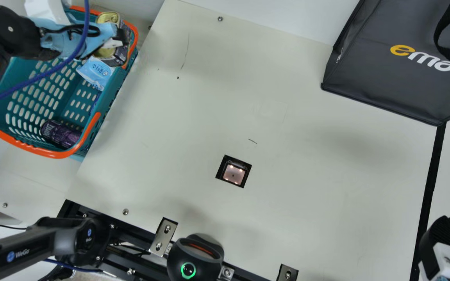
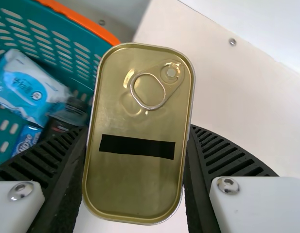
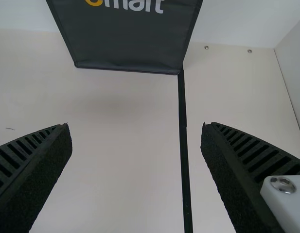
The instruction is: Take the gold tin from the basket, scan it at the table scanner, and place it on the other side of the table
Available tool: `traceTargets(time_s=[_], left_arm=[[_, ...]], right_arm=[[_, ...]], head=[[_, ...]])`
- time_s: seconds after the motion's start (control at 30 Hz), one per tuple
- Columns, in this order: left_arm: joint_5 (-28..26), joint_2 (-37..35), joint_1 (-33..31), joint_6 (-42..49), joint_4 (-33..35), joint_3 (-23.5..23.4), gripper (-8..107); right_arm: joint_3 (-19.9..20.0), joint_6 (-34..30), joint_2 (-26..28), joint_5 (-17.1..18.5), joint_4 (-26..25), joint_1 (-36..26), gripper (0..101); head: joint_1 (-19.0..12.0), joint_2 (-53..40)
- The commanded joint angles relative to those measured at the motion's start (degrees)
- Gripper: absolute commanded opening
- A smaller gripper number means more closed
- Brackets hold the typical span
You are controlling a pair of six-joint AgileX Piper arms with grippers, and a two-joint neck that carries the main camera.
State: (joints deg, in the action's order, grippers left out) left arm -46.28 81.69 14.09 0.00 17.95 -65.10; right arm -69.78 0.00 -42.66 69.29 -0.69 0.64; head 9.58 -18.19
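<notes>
My left gripper (image 2: 140,130) clamps the gold tin (image 2: 132,189) by its long sides at the basket's (image 1: 55,155) one o'clock, likely baring its underside for the scanner (image 1: 233,174) toward five; my right gripper (image 3: 135,127) gapes.

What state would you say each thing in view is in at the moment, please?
Gold tin: lid sealed, ring pull lying flat, held.
Left end effector: shut on the tin.
Right end effector: open, holding nothing.
Scanner: lit.
Basket: open-topped, with goods inside.
Purple can: lying on its side in the basket.
Black bag: open or shut, I cannot tell.
</notes>
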Motion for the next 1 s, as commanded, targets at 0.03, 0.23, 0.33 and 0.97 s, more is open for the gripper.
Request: traceTargets(time_s=[0.03,0.23,0.33,0.97], left_arm=[[0.1,-1.0,-3.4,-0.9,-1.1,0.9,-8],[0.7,-2.7,-9.0,-2.7,-4.3,3.2,-8],[1.1,-3.4,-11.5,-4.3,-6.2,4.5,-8],[2.0,-6.3,-25.2,-18.6,-15.9,11.3,-8]], right_arm=[[0.0,0.0,0.0,0.0,0.0,0.0,95],[0.0,0.0,0.0,0.0,0.0,0.0,95],[0.0,0.0,0.0,0.0,0.0,0.0,95],[0.0,0.0,0.0,0.0,0.0,0.0,95]], head=[[-1.7,-0.2],[-1.7,-0.2],[-1.7,-0.2],[-1.7,-0.2]])
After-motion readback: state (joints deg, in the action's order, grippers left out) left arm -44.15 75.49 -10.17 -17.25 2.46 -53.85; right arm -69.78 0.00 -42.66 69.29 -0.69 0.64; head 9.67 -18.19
